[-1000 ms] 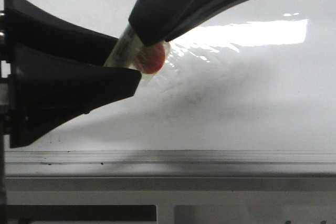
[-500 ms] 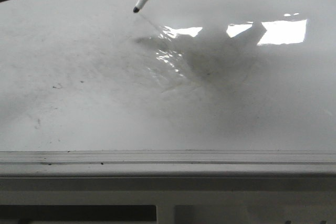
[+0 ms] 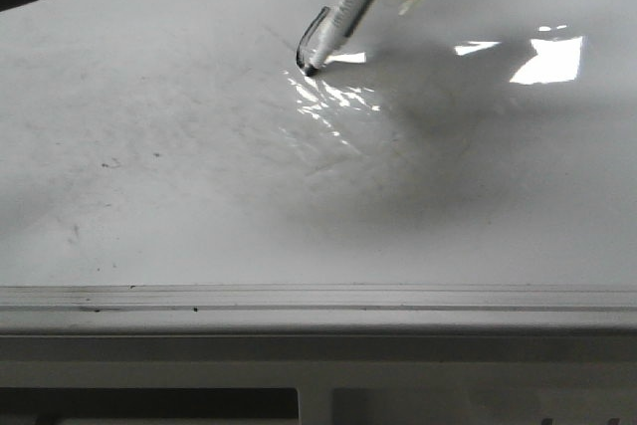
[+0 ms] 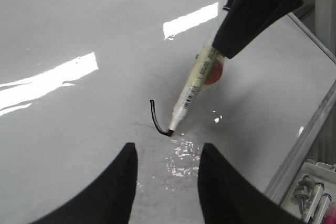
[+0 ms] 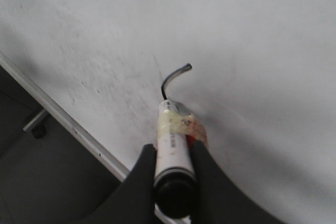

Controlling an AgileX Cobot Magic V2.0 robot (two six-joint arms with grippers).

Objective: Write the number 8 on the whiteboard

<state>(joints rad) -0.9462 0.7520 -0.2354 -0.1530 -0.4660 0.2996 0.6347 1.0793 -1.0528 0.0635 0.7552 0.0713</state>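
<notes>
The whiteboard (image 3: 199,206) is glossy white with faint grey smudges. My right gripper (image 5: 172,153) is shut on a white marker (image 5: 170,135) with yellowish and red tape on its barrel. The marker (image 3: 348,9) slants down to the board, and its black tip touches the surface. A short curved black stroke (image 3: 311,32), one part of the number 8, ends at the tip. The stroke also shows in the left wrist view (image 4: 154,119) and the right wrist view (image 5: 170,77). My left gripper (image 4: 168,153) is open and empty, well to the left of the marker tip.
A grey metal edge strip (image 3: 318,298) runs along the board's near side. Small dark smudges (image 3: 109,162) mark the board at the left. Bright glare (image 3: 547,57) lies at the right. A tray of spare markers (image 4: 315,195) sits beyond the board's edge.
Both grippers were close to the camera with the marker between them. The marker then stood alone with its tip over the board. Now the tip is further right with a fresh stroke.
</notes>
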